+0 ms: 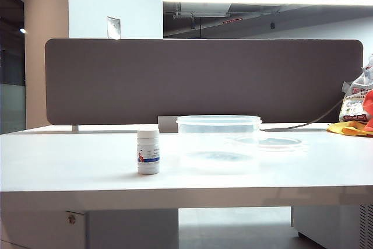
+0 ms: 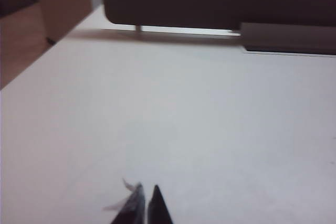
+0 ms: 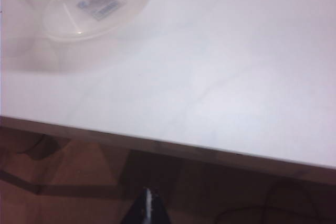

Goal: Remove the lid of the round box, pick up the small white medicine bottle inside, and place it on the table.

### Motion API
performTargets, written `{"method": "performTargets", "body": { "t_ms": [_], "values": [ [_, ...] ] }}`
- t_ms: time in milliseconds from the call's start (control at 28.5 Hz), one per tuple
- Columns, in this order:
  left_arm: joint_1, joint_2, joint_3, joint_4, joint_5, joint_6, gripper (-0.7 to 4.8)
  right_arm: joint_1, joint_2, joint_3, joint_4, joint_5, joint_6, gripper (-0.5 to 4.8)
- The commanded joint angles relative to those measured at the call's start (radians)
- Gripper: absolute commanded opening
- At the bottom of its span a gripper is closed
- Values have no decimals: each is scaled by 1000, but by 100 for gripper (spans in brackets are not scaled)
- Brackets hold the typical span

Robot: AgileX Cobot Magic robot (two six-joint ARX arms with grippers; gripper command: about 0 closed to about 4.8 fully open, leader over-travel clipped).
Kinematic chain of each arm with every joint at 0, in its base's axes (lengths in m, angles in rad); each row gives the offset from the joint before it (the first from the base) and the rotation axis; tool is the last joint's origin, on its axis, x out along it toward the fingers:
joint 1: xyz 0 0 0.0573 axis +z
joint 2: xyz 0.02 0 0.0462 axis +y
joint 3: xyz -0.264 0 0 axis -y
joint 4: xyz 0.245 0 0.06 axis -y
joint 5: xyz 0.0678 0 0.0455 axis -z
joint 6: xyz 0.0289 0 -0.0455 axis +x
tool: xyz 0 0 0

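Note:
The small white medicine bottle [image 1: 148, 151] stands upright on the white table [image 1: 70, 161], just left of the round box [image 1: 218, 141]. The clear box has no lid on it and nothing shows inside. The lid [image 1: 274, 142] lies flat on the table to the right of the box. Neither gripper appears in the exterior view. My left gripper [image 2: 147, 187] hovers over bare table [image 2: 210, 119], shut with nothing between its tips. My right gripper [image 3: 149, 191] is shut and empty, out past the table's front edge [image 3: 157, 145]; the round box [image 3: 79, 19] lies farther in on the table.
A dark partition panel [image 1: 204, 80] runs along the back of the table. Plastic bags and a yellow-orange item [image 1: 358, 112] sit at the far right, with a cable [image 1: 309, 124] trailing toward them.

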Motion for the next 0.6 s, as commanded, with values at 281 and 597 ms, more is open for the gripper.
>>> {"method": "performTargets", "body": {
  "t_ms": [281,597],
  "values": [
    [0,-29,-10,-17,31,5,22,0,-2,3,20,-2,-1,0],
    [0,-29,-10,-26,30,4,22,0,-2,3,19,-2,-1,0]
  ]
}}
